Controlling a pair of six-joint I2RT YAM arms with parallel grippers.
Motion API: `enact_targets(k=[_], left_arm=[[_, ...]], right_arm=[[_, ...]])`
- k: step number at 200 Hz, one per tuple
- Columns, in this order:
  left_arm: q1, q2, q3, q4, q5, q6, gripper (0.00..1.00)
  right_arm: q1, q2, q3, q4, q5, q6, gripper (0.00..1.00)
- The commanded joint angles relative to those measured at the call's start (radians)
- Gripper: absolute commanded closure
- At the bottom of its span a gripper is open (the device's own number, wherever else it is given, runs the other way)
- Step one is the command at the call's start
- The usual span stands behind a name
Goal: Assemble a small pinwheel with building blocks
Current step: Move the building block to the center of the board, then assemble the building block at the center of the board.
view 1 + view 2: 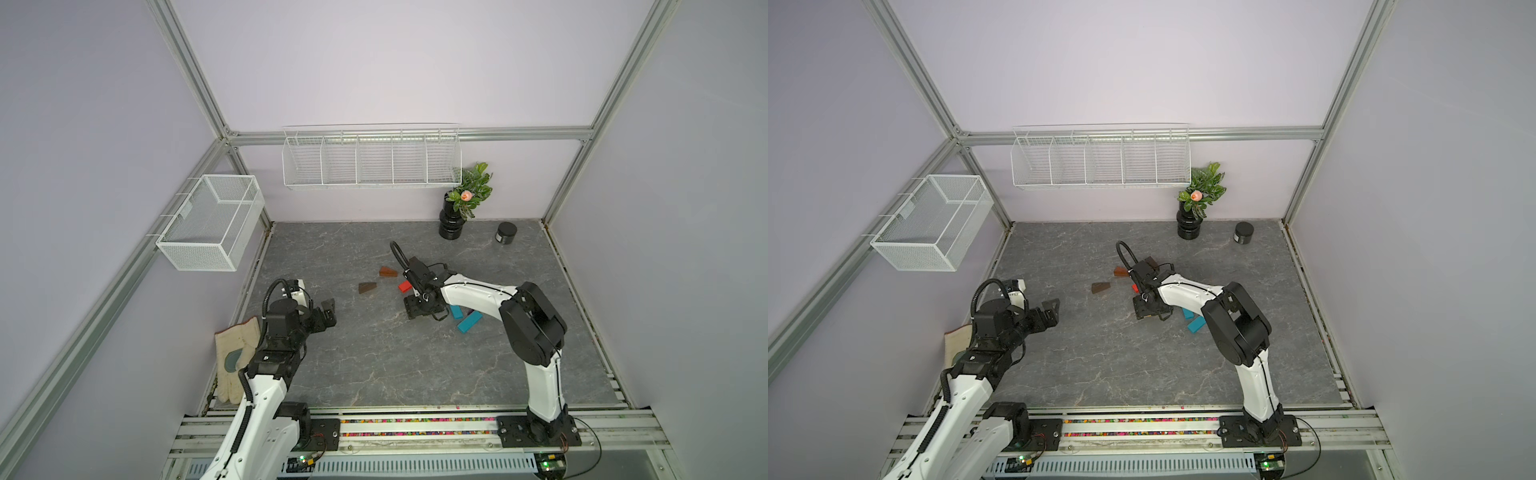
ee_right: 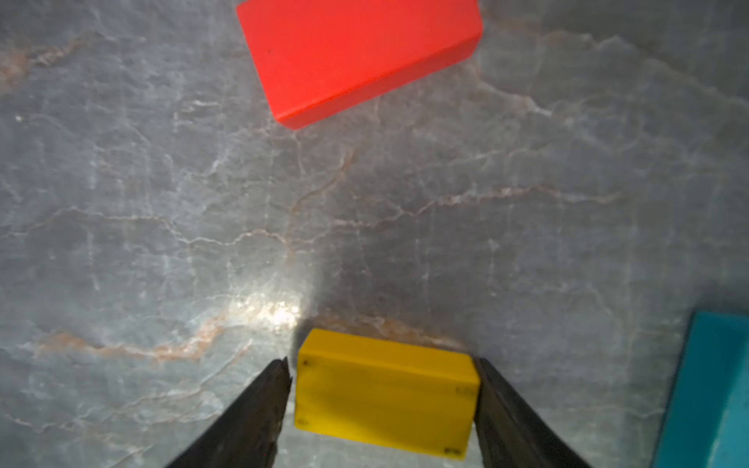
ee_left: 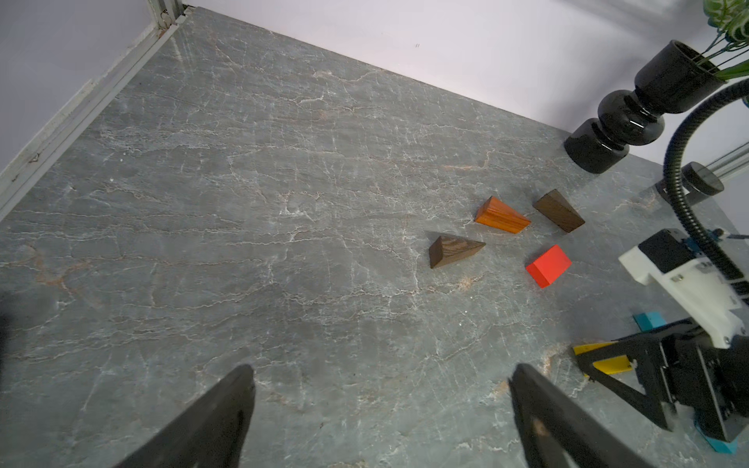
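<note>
**Right pincer** (image 2: 383, 364): low over the grey marbled surface (image 1: 374, 365), centre of frame in both top views. It is released, with its jaws flanking the yellow block (image 2: 385, 397) and a slim gap at one finger.

**Building blocks**, loose and scattered about the centre of the frame:
- Yellow block: lies flat, long axis spanning finger to finger.
- Red block (image 1: 404, 286): flat, just above the pincer in frame, long axis skewed to the yellow block's.
- Teal bar (image 1: 469, 322): right of centre, long axis running lower left to upper right.
- Second teal bar (image 1: 456, 311): just beside the first, partly under the right arm.
- Orange-brown wedge (image 1: 388, 272): upper left of the red block.
- Dark wedge (image 1: 367, 287): left of the red block, thin end toward it in the left wrist view.
- Second dark wedge (image 3: 559, 210): near the orange-brown one, mostly behind the wrist in the top views.

**Left pincer** (image 3: 381, 377): left of centre, released, jaws spread wide over bare surface.

**Glove** (image 1: 232, 361): lower left, beside the left arm.

**Containers:**
- Black vase (image 1: 451, 224): upper right of the surface, holds a green plant (image 1: 473, 187) with a pink bloom.
- Black round jar (image 1: 506, 233): right of the vase, contents not visible.
- Wire rack (image 1: 372, 166): on the back wall, five compartments, only wall showing through.
- Mesh basket (image 1: 212, 224): on the left frame rail.
</note>
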Motion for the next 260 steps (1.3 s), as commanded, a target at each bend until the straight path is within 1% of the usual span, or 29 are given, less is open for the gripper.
enact_targets(k=[1, 19, 43, 77, 104, 125, 139, 157, 172, 182, 195, 221, 230, 239, 260], left_arm=[[-0.006, 0.001, 0.01, 0.004, 0.004, -0.015, 0.0], [-0.006, 0.03, 0.013, 0.0, -0.001, -0.016, 0.0], [-0.007, 0.035, 0.027, -0.017, -0.012, -0.016, 0.0], [-0.007, 0.036, 0.029, -0.022, -0.021, -0.019, 0.01], [-0.006, 0.033, 0.028, -0.023, -0.031, -0.035, 0.0], [-0.006, 0.04, 0.032, -0.022, -0.021, -0.042, 0.0], [-0.006, 0.047, 0.031, -0.017, -0.009, -0.044, 0.0], [-0.006, 0.054, 0.031, -0.012, 0.006, -0.05, 0.0], [-0.006, 0.062, 0.034, -0.005, 0.026, -0.053, 0.01], [-0.007, 0.069, 0.035, -0.003, 0.043, -0.055, 0.0], [-0.009, 0.075, 0.036, -0.002, 0.059, -0.062, 0.0], [-0.025, 0.085, 0.035, 0.0, 0.073, -0.076, 0.01], [-0.031, 0.089, 0.035, -0.002, 0.073, -0.082, 0.0], [-0.043, 0.096, 0.036, -0.004, 0.073, -0.084, 0.0], [-0.078, 0.117, 0.041, -0.007, 0.064, -0.089, 0.01]], right_arm=[[0.005, -0.016, -0.004, -0.079, -0.008, -0.019, 0.16], [0.0, -0.023, 0.047, -0.104, -0.011, -0.048, 0.11], [-0.02, -0.005, 0.144, -0.129, -0.037, -0.12, 0.08], [-0.056, 0.141, 0.367, -0.235, -0.066, -0.262, 0.07], [-0.065, 0.268, 0.547, -0.333, -0.063, -0.338, 0.06], [-0.067, 0.347, 0.655, -0.382, -0.034, -0.359, 0.05], [-0.074, 0.386, 0.71, -0.384, -0.037, -0.359, 0.05], [-0.078, 0.444, 0.797, -0.451, -0.044, -0.355, 0.05], [-0.08, 0.494, 0.87, -0.488, -0.044, -0.355, 0.09], [-0.078, 0.52, 0.909, -0.51, -0.036, -0.351, 0.13], [-0.079, 0.532, 0.925, -0.518, -0.013, -0.333, 0.19], [-0.08, 0.521, 0.91, -0.514, 0.005, -0.289, 0.33], [-0.08, 0.509, 0.892, -0.514, 0.013, -0.266, 0.36], [-0.08, 0.485, 0.857, -0.5, 0.018, -0.237, 0.38], [-0.073, 0.38, 0.678, -0.402, 0.02, -0.138, 0.39]])
